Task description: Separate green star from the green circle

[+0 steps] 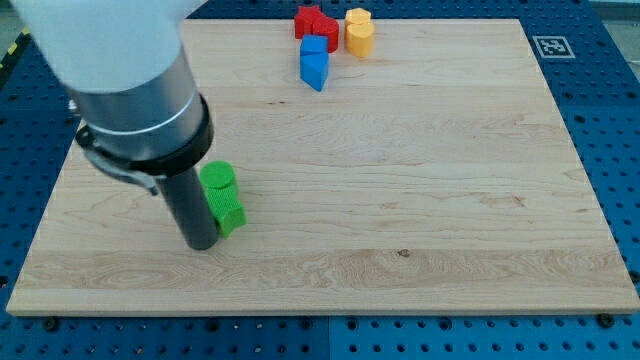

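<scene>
The green circle [219, 178] sits left of the board's middle, with the green star [229, 212] touching it just below. The dark rod comes down from the big grey arm at the view's top left. My tip [200, 243] rests on the board right beside the green star, at its lower left, touching or nearly touching it. The rod hides the left edges of both green blocks.
A red star [314, 21], a blue block [315, 62] and a yellow block [359, 31] cluster at the view's top centre. The wooden board [420, 200] lies on a blue perforated table. A marker tag [551, 45] sits at the top right corner.
</scene>
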Controlling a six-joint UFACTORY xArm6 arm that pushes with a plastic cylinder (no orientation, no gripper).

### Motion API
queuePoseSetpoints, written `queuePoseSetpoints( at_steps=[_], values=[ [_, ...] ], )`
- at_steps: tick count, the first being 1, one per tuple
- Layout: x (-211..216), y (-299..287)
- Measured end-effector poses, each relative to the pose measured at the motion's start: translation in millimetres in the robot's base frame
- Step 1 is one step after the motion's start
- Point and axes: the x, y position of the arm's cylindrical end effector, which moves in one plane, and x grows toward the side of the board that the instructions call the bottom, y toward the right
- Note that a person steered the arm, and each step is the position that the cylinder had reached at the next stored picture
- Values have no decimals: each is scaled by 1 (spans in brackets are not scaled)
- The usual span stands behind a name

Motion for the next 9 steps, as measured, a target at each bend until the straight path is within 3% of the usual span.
queuePoseSetpoints(
  at_steps=[5, 9],
  values=[
    [-108, 54],
    [-178, 150]
  ],
)
